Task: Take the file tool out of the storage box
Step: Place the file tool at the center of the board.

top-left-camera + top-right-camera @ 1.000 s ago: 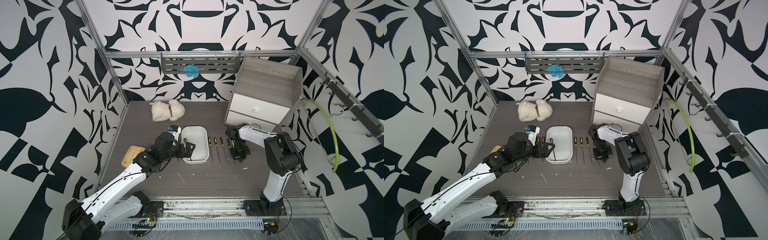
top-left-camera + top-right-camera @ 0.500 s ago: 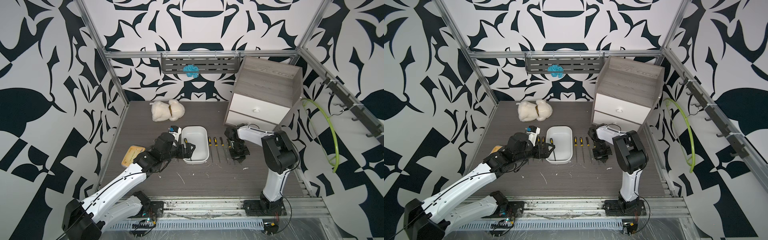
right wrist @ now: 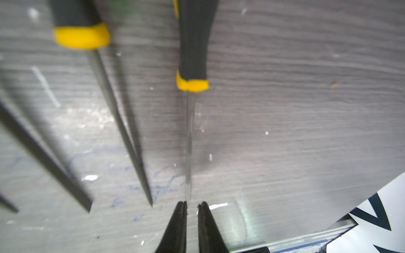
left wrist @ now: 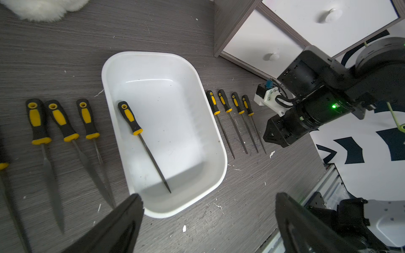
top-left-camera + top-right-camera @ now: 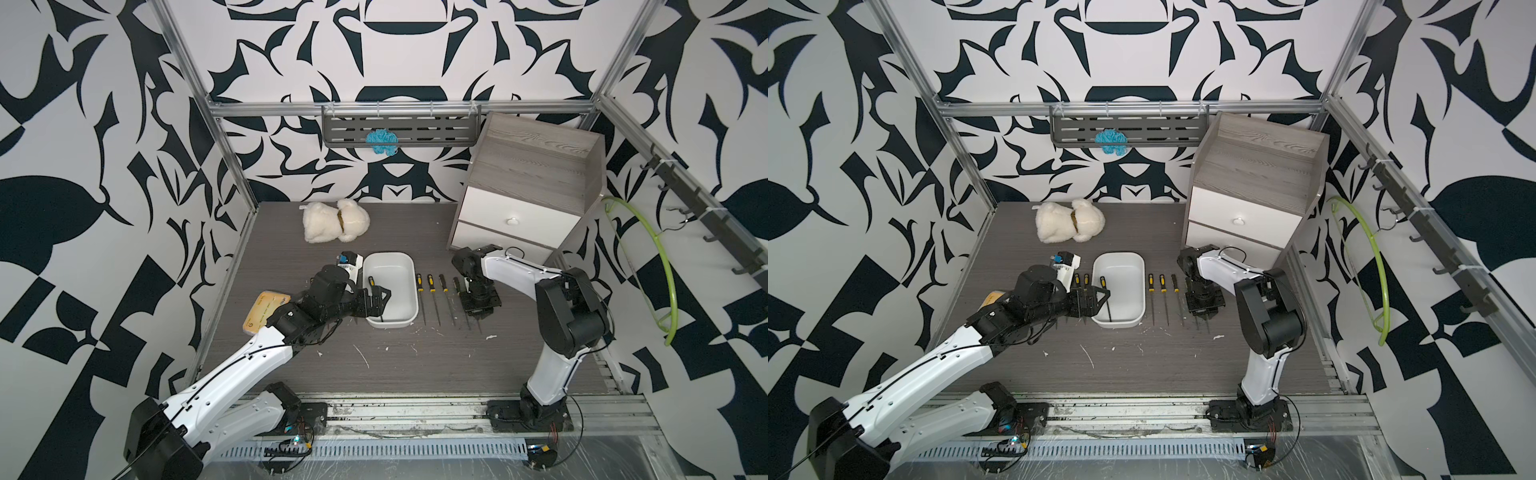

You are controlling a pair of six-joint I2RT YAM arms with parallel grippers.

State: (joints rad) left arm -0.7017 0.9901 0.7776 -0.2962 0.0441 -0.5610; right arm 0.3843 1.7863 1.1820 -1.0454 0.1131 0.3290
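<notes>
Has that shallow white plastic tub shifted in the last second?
No. The shallow white plastic tub sits where it was, same gap from the grey wood-grain cabinet.

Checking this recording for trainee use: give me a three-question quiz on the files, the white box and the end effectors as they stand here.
1. True or false: the storage box holds two files.
2. The left end effector is: A open, B shut on a file, C out of view.
3. How many files lie on the table on the right end effector side of the box?
Key: 1 false, one file only; 2 A; 3 four.
</notes>
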